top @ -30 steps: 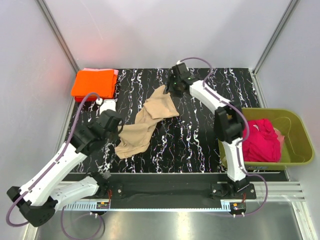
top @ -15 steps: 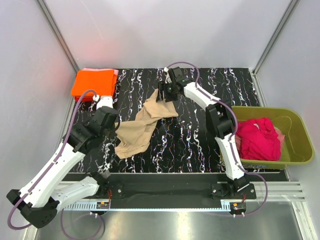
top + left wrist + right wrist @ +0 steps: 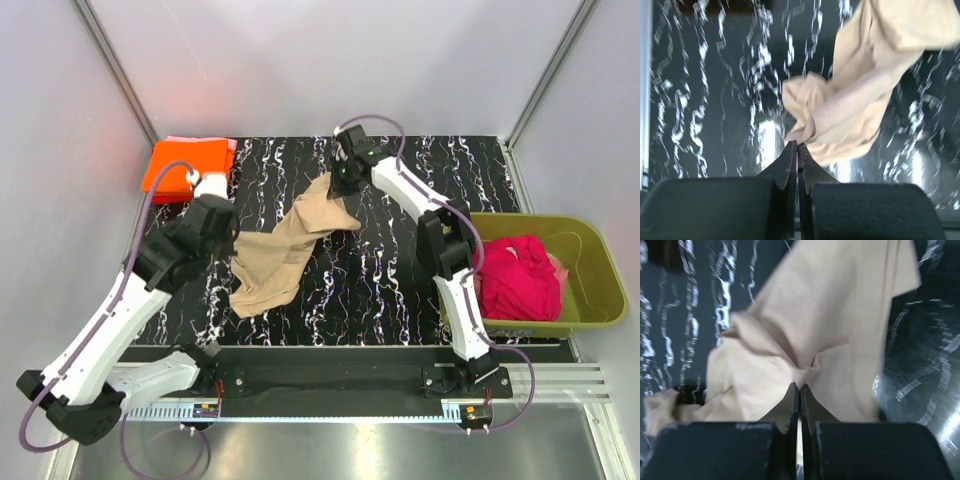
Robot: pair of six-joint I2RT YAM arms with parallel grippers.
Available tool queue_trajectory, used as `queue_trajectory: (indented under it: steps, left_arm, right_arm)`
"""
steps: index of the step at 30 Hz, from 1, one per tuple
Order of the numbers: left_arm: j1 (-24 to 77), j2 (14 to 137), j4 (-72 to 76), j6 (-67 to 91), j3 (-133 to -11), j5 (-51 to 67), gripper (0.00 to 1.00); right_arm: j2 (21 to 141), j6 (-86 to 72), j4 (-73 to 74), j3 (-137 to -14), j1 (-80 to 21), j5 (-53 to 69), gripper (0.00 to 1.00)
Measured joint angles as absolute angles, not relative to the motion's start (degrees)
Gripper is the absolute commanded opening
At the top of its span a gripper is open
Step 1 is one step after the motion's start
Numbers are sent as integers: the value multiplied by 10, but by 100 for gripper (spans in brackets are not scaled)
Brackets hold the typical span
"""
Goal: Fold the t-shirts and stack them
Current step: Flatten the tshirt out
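The crumpled tan-beige cloth t-shirt (image 3: 288, 248) lies in a twisted diagonal band across the middle of the black white-veined desk (image 3: 400, 290), with one arm at each end of it. The left end effector (image 3: 797, 145) is clenched on a thin fold at the near-left end. The right end effector (image 3: 800, 388) is clenched on a puckered gather at the far end.

Both grips look shallow, with only a nip of cloth between the tips, so a quick lift or a hard pull apart could drag the fabric out of one of them. The cloth between them is roped and bunched (I cannot tell which hem or sleeve either one holds). Stretching it may therefore tighten the twist instead of opening the shirt flat, which would give a skewed fold. Either pinch may also have caught only one layer, leaving the rest sagging.

The folded bright orange cloth t-shirt (image 3: 185, 166) sits well apart at the far left corner. The magenta-red cloth t-shirt (image 3: 515, 280) waits in the olive-green plastic tub (image 3: 600, 250).
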State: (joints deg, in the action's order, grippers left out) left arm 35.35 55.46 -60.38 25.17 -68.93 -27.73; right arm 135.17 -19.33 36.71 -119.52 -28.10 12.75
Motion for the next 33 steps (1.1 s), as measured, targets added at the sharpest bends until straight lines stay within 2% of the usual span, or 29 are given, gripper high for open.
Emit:
queue_trajectory:
  steps: [4,10,14,18,22,27,33]
  left_arm:
    - [331,621,-599,214,-828,-315,0]
    - [288,656,-559,147,-1026,-391,0]
    - [284,654,-534,113,-1109,-413,0]
    - [284,649,-522,91,-1129,-427,0]
    - [274,659,-521,73,-1126,-441,0]
    - [234,670,-483,53,-1073,-438,0]
    - [125,739,-452,68,-1042,-337,0]
  right_arm:
    - [1290,-192,437,-1264,-281,72,0]
    - [1085,-168,467,-1328,-281,-21,0]
    - [961,-145,464,-1355,-281,-74,0]
    - [904,-132,462,-1352,-280,-107,0]
    - [908,-129,466,-1323,-280,-116,0]
    - [988,-119,475,-1297,-279,-115,0]
    - [1111,-97,485,-1344,-274,-97,0]
